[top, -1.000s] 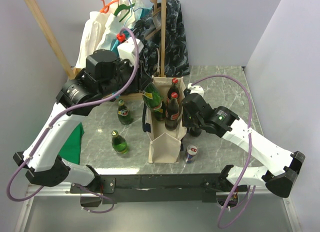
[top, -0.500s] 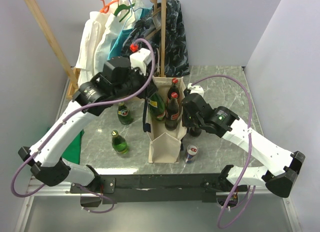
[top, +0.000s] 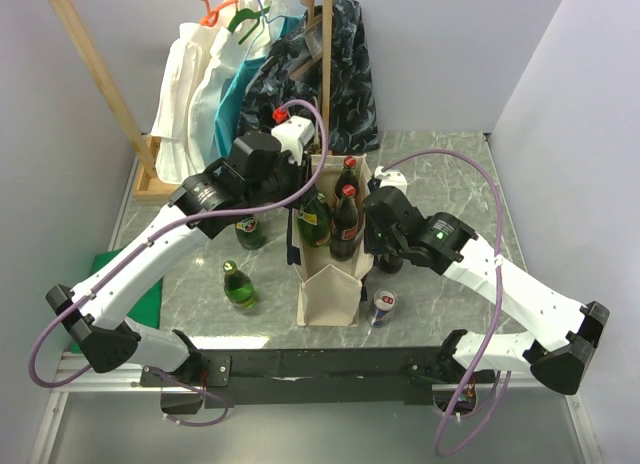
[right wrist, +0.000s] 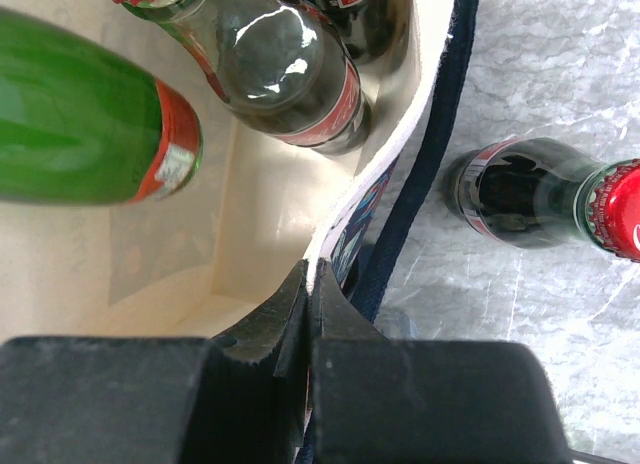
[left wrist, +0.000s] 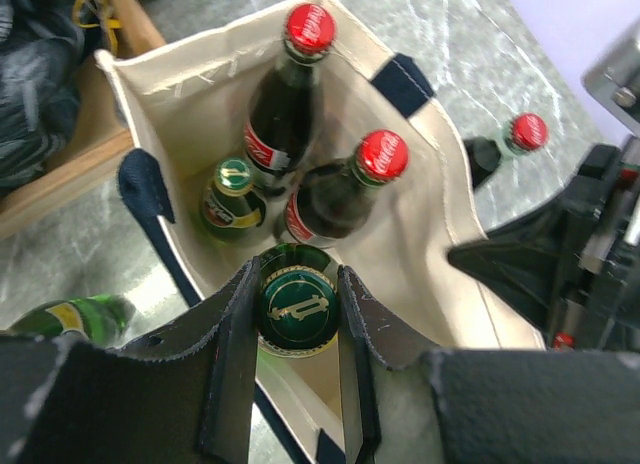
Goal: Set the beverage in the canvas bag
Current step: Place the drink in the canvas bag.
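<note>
The cream canvas bag (top: 330, 289) with navy handles stands open at the table's middle. My left gripper (left wrist: 298, 309) is shut on a green bottle (left wrist: 296, 306), holding it by its cap inside the bag mouth; the bottle also shows in the top view (top: 314, 216) and the right wrist view (right wrist: 85, 109). Two red-capped cola bottles (left wrist: 335, 189) and a green-capped bottle (left wrist: 230, 192) stand in the bag (left wrist: 425, 254). My right gripper (right wrist: 310, 284) is shut on the bag's right rim (right wrist: 375, 174), pinching the fabric.
Two green bottles (top: 238, 284) stand on the table left of the bag. A cola bottle (right wrist: 545, 194) and a can (top: 382, 306) stand right of it. A wooden rack with hanging fabrics (top: 270, 74) is behind. A green cloth (top: 145, 289) lies left.
My left arm has swung right and down, bringing the green bottle from tilted above the bag's left rim to upright inside the bag mouth. The right gripper has kept its hold on the rim.
</note>
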Action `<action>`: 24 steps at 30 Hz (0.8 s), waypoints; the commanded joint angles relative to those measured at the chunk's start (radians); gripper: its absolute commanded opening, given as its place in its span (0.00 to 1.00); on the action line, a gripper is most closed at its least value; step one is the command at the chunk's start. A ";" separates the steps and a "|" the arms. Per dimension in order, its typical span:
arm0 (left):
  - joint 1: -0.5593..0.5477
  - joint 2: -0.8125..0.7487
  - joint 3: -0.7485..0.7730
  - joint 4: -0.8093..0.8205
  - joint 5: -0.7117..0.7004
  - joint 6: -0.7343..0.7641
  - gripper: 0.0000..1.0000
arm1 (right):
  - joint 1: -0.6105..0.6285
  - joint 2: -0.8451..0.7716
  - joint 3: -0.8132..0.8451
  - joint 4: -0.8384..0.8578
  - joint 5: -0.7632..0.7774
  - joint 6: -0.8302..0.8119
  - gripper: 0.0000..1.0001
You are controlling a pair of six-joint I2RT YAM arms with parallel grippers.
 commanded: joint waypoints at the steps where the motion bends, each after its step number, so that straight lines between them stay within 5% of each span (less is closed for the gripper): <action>1: -0.011 -0.073 0.021 0.206 -0.101 -0.025 0.01 | 0.005 0.006 0.002 0.007 0.025 -0.002 0.00; 24: -0.029 -0.051 -0.037 0.276 -0.232 -0.045 0.01 | 0.007 -0.007 0.003 -0.007 0.045 0.000 0.00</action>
